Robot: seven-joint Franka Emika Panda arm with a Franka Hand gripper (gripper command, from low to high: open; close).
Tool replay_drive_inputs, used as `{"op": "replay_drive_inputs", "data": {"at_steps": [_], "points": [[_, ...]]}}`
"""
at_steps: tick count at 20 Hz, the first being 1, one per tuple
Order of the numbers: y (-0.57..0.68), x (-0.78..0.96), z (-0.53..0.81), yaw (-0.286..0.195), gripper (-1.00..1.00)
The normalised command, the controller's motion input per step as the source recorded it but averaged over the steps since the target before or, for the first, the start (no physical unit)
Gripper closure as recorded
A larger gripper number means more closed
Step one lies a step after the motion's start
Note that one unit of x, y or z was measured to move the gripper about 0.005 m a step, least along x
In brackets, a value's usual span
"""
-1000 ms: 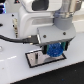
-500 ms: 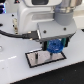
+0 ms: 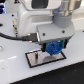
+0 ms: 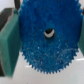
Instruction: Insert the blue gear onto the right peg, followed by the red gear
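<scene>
fingers [image 4: 10,42] clamp the blue gear [image 3: 53,48] over grey plate [image 3: 32,59].

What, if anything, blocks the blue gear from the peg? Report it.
Nothing visible does. The gripper holds the blue gear just above the plate. The peg is hidden behind the gear in the wrist view, and the red gear is not in view.

My gripper [image 3: 52,46] hangs low over the grey plate [image 3: 33,59], the blue gear [image 3: 53,48] filling the gap between my fingers [image 4: 8,44]. In the wrist view the gear blocks almost everything below. The white table [image 3: 20,72] around the plate lies open on the near side.
</scene>
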Motion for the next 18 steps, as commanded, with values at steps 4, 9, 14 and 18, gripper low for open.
{"op": "replay_drive_inputs", "data": {"at_steps": [4,9,14,18], "points": [[-0.01,0.15,-0.17,0.0,1.0],[-0.01,0.14,-0.23,0.0,1.0],[0.05,0.11,-0.09,0.0,1.0],[0.09,0.04,0.06,0.0,-1.0]]}}
